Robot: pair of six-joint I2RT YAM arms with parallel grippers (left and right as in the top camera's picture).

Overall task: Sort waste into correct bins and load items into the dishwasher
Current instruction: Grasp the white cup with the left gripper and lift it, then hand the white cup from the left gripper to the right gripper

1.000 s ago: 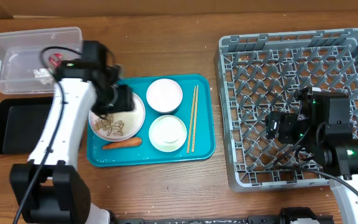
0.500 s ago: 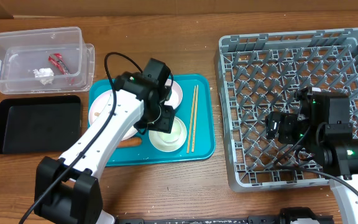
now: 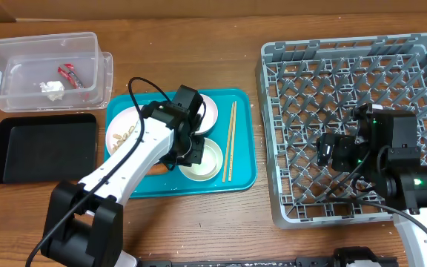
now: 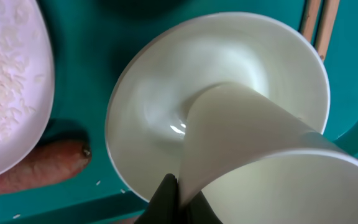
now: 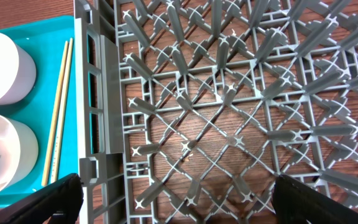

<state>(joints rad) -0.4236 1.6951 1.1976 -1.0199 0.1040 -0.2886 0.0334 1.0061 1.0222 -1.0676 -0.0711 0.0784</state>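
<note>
My left gripper (image 4: 182,190) is shut on the wall of the small white cup (image 4: 260,155), which stands tilted inside a white bowl (image 4: 160,81) on the teal tray (image 3: 243,174). From overhead that gripper (image 3: 191,148) covers the near bowl's (image 3: 210,162) left side. A pinkish bowl (image 3: 209,110) sits behind it. The plate (image 3: 124,132) holds peanut shells and rice, and the carrot (image 4: 36,165) lies beside it. Chopsticks (image 3: 230,141) lie along the tray's right side. My right gripper (image 5: 185,208) hangs open over the dishwasher rack (image 3: 347,111), holding nothing.
At the back left a clear tub (image 3: 43,67) holds a red wrapper (image 3: 69,72) and a paper wad (image 3: 52,88). The black tray (image 3: 43,147) sits in front of it. The rack's grey wall (image 5: 101,124) stands between my right gripper and the teal tray.
My left arm swung right from over the plate to the near bowl, came down, and its jaws closed on the cup. The right arm has not moved.
</note>
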